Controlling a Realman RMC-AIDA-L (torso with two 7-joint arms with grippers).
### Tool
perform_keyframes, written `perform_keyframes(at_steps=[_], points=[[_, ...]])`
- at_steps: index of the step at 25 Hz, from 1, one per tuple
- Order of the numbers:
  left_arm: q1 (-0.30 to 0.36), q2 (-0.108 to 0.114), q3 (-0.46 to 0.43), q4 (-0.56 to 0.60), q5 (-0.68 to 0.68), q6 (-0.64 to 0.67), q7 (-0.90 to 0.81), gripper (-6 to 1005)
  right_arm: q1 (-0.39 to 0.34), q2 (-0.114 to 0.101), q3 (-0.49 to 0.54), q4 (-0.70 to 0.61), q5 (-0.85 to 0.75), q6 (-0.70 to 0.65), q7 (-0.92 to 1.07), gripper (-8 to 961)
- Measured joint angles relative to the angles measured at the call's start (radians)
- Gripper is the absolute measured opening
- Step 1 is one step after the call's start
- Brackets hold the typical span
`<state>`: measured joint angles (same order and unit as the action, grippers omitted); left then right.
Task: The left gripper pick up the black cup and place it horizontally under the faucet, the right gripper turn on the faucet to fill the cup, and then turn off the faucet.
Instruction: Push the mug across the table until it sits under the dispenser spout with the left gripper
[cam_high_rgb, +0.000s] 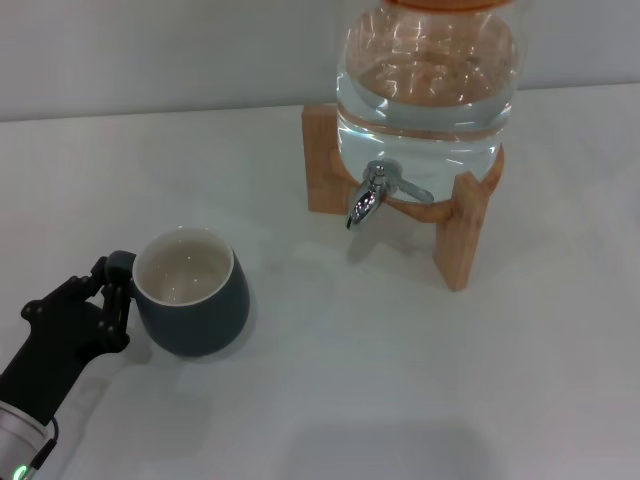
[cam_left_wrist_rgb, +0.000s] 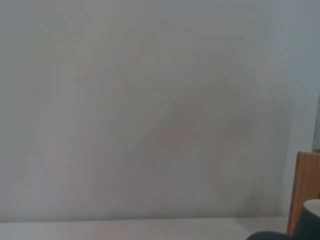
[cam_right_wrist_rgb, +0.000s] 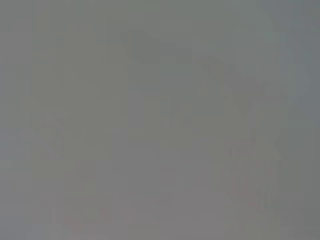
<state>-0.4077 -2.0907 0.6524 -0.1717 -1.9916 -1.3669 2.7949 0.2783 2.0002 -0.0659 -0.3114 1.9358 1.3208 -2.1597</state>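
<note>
The black cup (cam_high_rgb: 195, 295) stands upright on the white table, cream inside showing, its small handle (cam_high_rgb: 120, 263) turned toward the left. My left gripper (cam_high_rgb: 113, 295) reaches in from the lower left and its black fingers (cam_high_rgb: 100, 272) are closed against the handle side of the cup. The left wrist view catches only a sliver of the cup's rim (cam_left_wrist_rgb: 311, 214). The faucet (cam_high_rgb: 368, 195), a chrome spigot with a short lever, juts from the clear water jar (cam_high_rgb: 425, 90) at the upper right, well away from the cup. The right gripper is out of view.
The jar rests on a wooden stand (cam_high_rgb: 462, 235) whose legs reach toward the table's middle. A stand leg (cam_left_wrist_rgb: 305, 190) also shows in the left wrist view. Open white tabletop (cam_high_rgb: 330, 400) lies between cup and stand. The right wrist view is a featureless grey.
</note>
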Motion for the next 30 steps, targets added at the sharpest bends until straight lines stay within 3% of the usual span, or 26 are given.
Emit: perform_keyframes(at_steps=[18,30], points=[[-0.008,-0.001,-0.004,-0.002,0.089,-0.017,-0.004,135,0.002,0.000,-0.003,0.002,0.000,-0.001,-0.001,841],[-0.039,0.000,-0.019,0.015,0.079,0.031,-0.008,135,0.002,0.000,-0.005,0.002,-0.004,-0.003,-0.003,842]])
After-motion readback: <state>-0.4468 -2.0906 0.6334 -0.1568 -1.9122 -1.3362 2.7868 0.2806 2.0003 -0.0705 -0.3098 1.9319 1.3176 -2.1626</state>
